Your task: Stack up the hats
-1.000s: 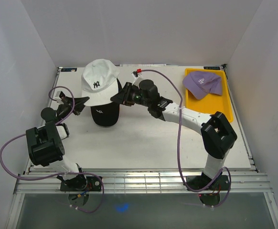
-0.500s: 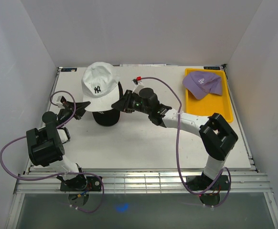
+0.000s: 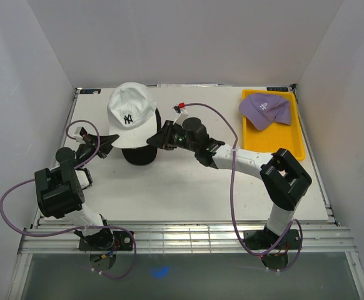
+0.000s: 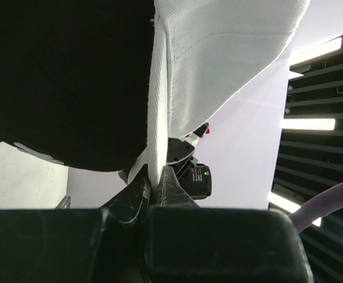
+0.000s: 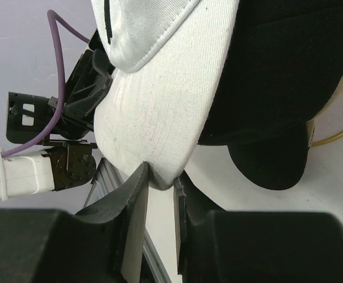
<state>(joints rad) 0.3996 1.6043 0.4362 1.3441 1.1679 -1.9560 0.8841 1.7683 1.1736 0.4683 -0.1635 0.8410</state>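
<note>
Above the black cap (image 3: pixel 138 156): white cap (image 3: pixel 131 111), one, crown offset toward the far side; whether seated or just clear cannot be told. Left of the black cap: left gripper (image 3: pixel 109 139), pinched tight on the white cap's rim. Right of it: right gripper (image 3: pixel 153 138), jaws narrowed onto the opposite rim. Well right of the black cap: purple cap (image 3: pixel 264 109), lying in a tray (image 3: pixel 299 147), unstacked. Handling note, as judgement: lower both rims level and together, centre crown over crown, align the brims, release only once the fabric sits without tilt.
</note>
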